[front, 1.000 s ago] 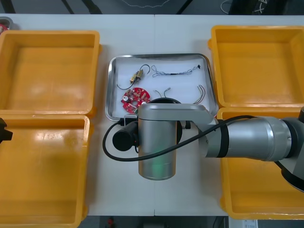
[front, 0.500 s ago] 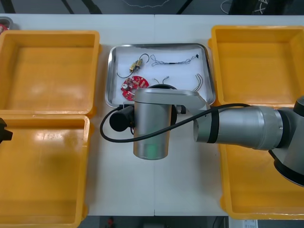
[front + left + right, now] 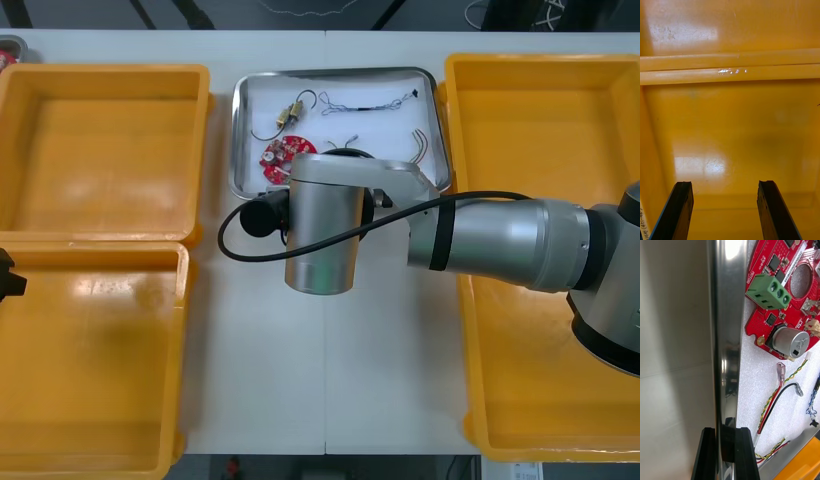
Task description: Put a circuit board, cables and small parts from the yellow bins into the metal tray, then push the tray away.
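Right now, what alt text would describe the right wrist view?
The right gripper is shut on the rim of the metal tray. Inside, on the white lining, lie a round red circuit board and a red and yellow cable.

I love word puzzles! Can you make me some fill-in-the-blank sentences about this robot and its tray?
The circuit board in the metal tray is ____.
The right gripper is ____ on the tray's rim.
The left gripper hangs ____ over a yellow bin.
Missing words: red, shut, open.
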Robot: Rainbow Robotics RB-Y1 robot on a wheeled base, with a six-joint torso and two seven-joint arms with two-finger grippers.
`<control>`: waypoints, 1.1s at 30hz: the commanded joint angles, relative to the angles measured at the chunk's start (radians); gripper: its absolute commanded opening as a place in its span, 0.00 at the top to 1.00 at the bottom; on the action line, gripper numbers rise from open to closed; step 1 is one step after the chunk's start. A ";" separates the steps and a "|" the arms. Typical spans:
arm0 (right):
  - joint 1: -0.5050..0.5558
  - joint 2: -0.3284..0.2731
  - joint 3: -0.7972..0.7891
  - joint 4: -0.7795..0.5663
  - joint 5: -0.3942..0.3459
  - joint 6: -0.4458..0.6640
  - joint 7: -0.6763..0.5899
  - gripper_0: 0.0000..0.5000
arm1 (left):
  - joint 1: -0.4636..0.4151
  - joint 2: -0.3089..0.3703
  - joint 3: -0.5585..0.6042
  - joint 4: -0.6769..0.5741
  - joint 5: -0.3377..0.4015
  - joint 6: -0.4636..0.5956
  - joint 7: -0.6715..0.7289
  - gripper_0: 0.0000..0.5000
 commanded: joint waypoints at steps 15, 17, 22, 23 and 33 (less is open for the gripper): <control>-0.075 0.043 -0.114 0.133 0.002 -0.153 0.087 1.00 | 0.022 0.041 0.013 -0.030 0.008 0.006 -0.003 0.00; -0.076 0.046 -0.114 0.140 0.002 -0.159 0.089 1.00 | 0.022 0.041 0.013 -0.030 0.008 0.006 -0.003 0.00; -0.082 0.048 -0.112 0.163 0.002 -0.192 0.098 1.00 | 0.022 0.041 0.013 -0.030 0.008 0.006 -0.003 0.00; -0.084 0.048 -0.114 0.168 0.002 -0.193 0.101 1.00 | 0.022 0.041 0.013 -0.030 0.008 0.006 -0.003 0.00; -0.087 0.054 -0.114 0.197 0.004 -0.233 0.109 1.00 | 0.022 0.041 0.013 -0.030 0.008 0.006 -0.003 0.00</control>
